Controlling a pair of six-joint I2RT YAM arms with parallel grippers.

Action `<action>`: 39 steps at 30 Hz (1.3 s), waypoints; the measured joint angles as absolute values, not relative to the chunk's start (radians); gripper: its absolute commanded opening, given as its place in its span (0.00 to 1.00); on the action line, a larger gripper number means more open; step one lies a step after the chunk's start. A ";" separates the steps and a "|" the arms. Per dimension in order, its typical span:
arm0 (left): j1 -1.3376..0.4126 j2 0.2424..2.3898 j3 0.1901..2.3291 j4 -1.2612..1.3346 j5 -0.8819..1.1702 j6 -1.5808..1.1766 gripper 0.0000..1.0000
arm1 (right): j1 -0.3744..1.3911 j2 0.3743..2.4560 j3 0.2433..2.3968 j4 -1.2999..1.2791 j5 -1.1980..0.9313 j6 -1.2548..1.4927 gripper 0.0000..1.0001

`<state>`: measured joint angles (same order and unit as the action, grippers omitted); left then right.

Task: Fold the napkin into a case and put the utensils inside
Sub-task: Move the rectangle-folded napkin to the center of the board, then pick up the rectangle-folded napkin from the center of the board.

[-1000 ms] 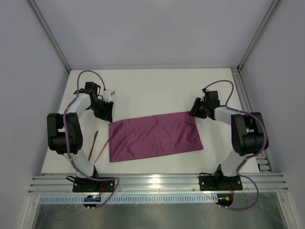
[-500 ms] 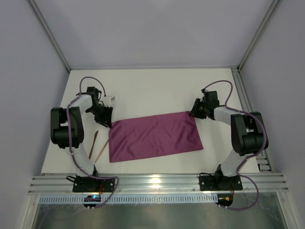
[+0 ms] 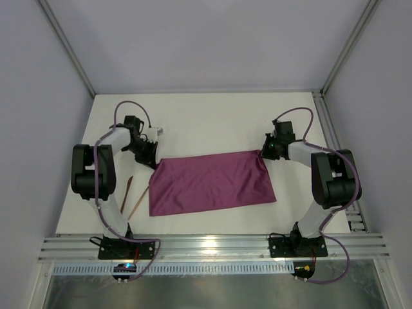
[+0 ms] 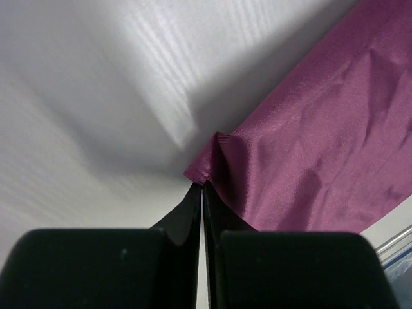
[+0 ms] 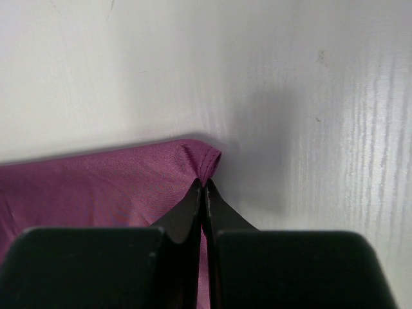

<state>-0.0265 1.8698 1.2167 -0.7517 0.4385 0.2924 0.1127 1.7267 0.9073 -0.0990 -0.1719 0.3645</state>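
We see the plum-purple cloth napkin [image 3: 209, 183] lying flat on the white table top [image 3: 206, 119] as a wide oblong, roughly midway between the two arms, with its long sides running left to right and slightly slanted. Its surface is plain with a faint sheen and carries a few soft creases. Both far corners are drawn out to small points.

The left black two-finger gripper [image 3: 153, 161] is at the far left corner and the right black two-finger gripper [image 3: 263, 153] at the far right corner. Each has its jaws pressed together with the hemmed tip of the napkin pinched between them.

The overhead view alone gives us the whole cloth, both arms and the two slim copper-coloured metal utensils [image 3: 127, 195], which lie on the table at the napkin's left edge, one with its far end tucked under it, near each other and angled. We cannot tell which piece is which.

Only the wrist views show the grips themselves. The left one shows the corner bunched into a small raised fold at the fingertips, and the right one shows the rolled hem caught right at the tips.
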 measured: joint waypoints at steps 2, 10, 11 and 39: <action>-0.054 1.870 1.217 -0.733 0.438 0.287 0.00 | 0.110 1.727 0.915 -0.110 -0.142 0.364 0.03; -0.134 1.883 1.284 -0.662 0.405 0.233 0.00 | 0.031 1.736 0.975 -0.183 -0.073 0.369 0.03; -0.139 1.893 1.306 -0.657 0.399 0.223 0.00 | 0.015 1.743 0.990 -0.193 -0.065 0.369 0.03; -0.312 1.574 1.200 -0.657 0.206 0.325 0.44 | -0.041 1.424 0.879 -0.389 0.105 0.418 0.49</action>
